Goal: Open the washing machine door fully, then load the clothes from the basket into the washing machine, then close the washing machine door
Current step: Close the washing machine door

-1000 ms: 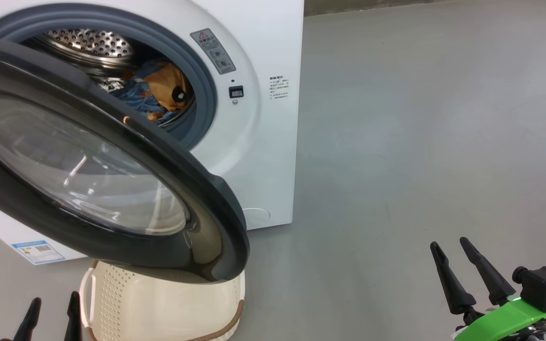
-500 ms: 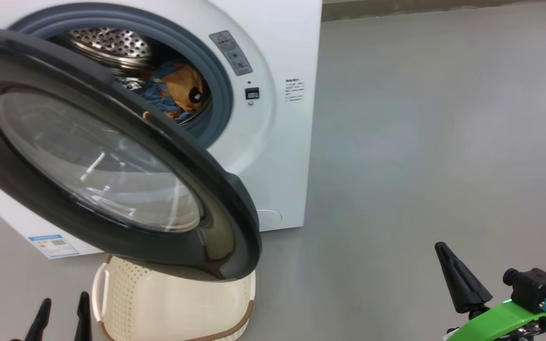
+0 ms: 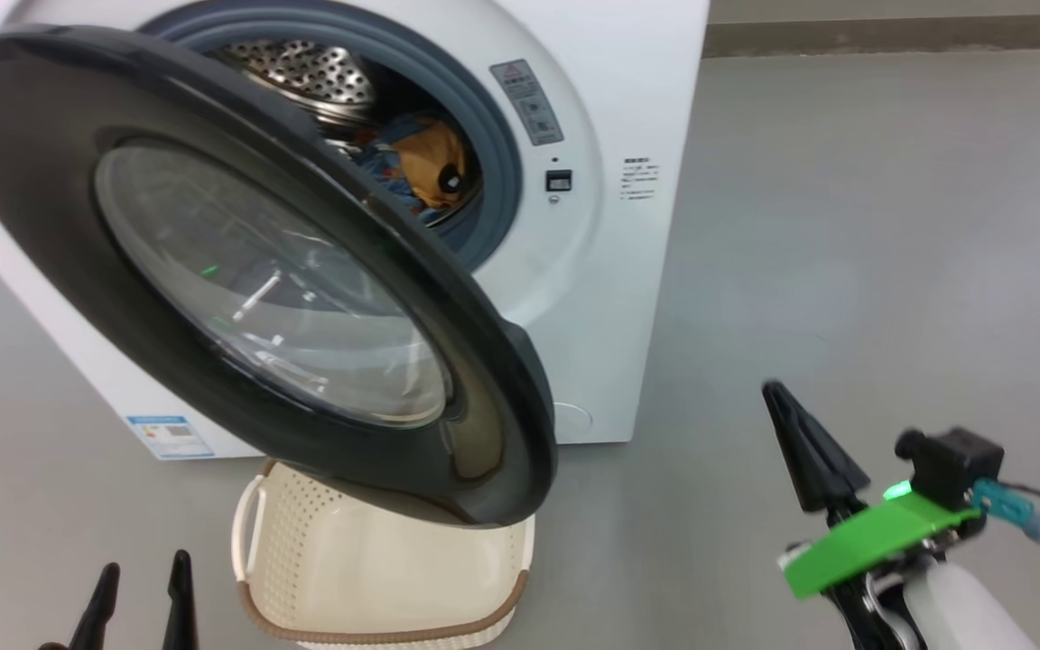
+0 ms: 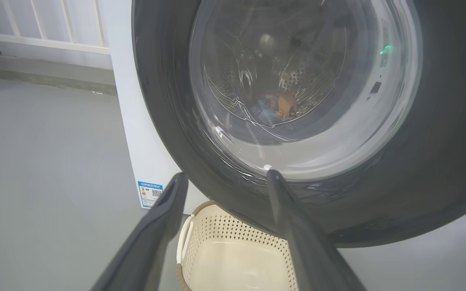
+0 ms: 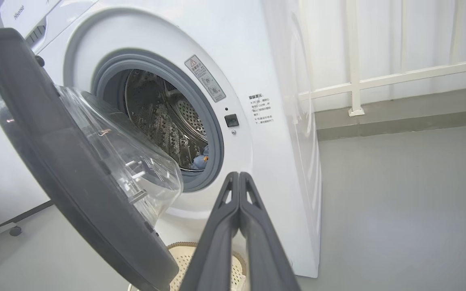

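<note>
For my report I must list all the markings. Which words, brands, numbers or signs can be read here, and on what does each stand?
"Hisense": on the control panel of the washing machine, faint.
Grey warning sticker beside the door opening: a red triangle sign shows; its words are too small to read.
Black print on the white front: too small to read.
Blue label low on the front: too small to read.
</note>
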### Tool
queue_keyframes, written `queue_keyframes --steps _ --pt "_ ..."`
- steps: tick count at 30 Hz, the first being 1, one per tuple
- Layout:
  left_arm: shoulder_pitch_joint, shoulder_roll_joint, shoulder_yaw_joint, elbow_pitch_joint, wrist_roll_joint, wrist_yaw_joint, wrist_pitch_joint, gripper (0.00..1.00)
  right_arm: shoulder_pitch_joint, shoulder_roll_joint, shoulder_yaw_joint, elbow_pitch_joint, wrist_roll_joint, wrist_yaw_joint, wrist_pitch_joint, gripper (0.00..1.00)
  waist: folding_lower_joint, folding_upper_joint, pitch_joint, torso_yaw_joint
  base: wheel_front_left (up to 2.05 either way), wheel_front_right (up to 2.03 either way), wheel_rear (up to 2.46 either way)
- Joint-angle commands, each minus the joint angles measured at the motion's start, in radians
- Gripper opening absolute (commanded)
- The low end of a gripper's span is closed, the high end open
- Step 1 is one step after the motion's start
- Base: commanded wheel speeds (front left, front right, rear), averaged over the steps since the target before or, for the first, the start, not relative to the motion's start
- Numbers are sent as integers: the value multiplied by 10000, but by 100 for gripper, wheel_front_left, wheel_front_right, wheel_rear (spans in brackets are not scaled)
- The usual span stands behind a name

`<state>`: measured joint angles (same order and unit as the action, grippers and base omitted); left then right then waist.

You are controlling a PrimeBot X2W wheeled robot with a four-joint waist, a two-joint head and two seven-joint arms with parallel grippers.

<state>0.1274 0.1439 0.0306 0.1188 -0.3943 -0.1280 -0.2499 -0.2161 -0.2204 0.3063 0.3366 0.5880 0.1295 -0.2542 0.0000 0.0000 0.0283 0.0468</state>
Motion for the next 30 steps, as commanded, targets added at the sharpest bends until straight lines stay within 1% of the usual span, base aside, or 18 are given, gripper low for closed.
queue_keyframes --steps 1,7,15,16,24,30 --pt "-209 116 260 -319 -77 -27 -118 100 -575 32 308 -153 112 12 -76 0 0 0 -9 227 0 0 0" --pt "-345 91 94 -462 -72 -27 -118 100 -1736 217 471 -533 123 12 -76 0 0 0 57 497 0 0 0" --pt "-351 80 49 -732 -48 -27 -118 100 -2882 451 1016 -2088 -10 12 -76 0 0 0 54 571 0 0 0" --pt "-351 80 49 -732 -48 -27 -118 100 -2882 451 1016 -2088 -10 12 -76 0 0 0 54 571 0 0 0" --pt "-386 57 -36 -846 -13 -27 -118 100 -3420 728 2304 -3739 -194 12 -76 0 0 0 25 585 0 0 0" --pt "-399 27 -15 -832 -9 -27 -118 100 -3395 829 3459 -4237 -182 12 -76 0 0 0 13 603 0 0 0"
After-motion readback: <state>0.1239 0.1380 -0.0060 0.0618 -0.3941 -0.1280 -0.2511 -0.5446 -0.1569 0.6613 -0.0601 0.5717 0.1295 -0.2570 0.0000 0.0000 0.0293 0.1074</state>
